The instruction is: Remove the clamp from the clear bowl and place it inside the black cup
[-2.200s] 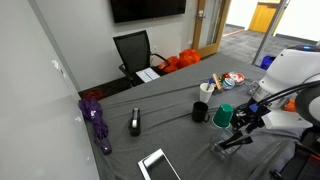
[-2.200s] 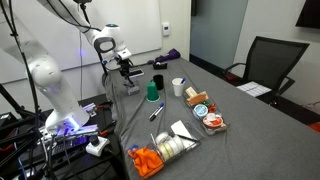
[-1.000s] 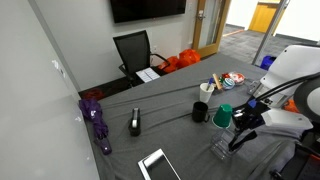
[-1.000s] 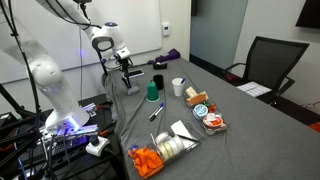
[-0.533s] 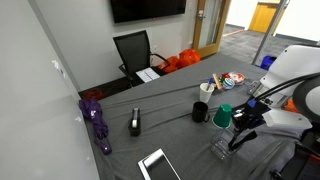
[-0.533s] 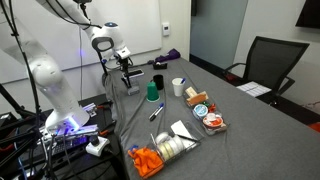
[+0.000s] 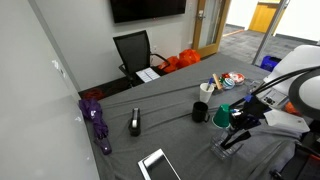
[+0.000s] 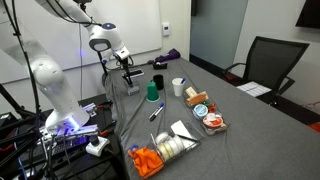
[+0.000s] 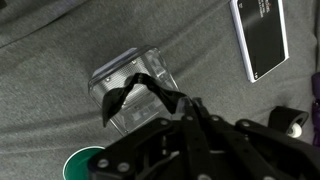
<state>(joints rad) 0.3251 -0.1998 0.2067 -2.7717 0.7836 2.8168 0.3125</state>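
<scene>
My gripper (image 9: 188, 103) is shut on one end of the slim black clamp (image 9: 120, 98). The clamp hangs slanted just above the clear bowl (image 9: 128, 68), a small transparent squarish container on the grey cloth. In both exterior views the gripper (image 7: 238, 124) (image 8: 125, 68) hovers over the bowl (image 7: 221, 151) (image 8: 131, 87), with the clamp (image 7: 234, 139) dangling below it. The black cup (image 7: 200, 112) (image 8: 158, 81) stands upright a short way off, beside the green cup (image 7: 224, 116) (image 8: 152, 92). The green cup's rim (image 9: 85, 165) shows at the bottom left of the wrist view.
A tablet (image 7: 158, 165) (image 9: 260, 35) lies flat near the table edge. A chunky black-and-white device (image 7: 135, 123) and a purple umbrella (image 7: 97, 120) lie farther along. A white cup (image 8: 178, 87), food containers (image 8: 205, 115) and an orange pile (image 8: 147, 160) fill the other end.
The gripper has risen a little with the clamp, which now hangs more slanted above the bowl. The cups and bowl have not moved.
</scene>
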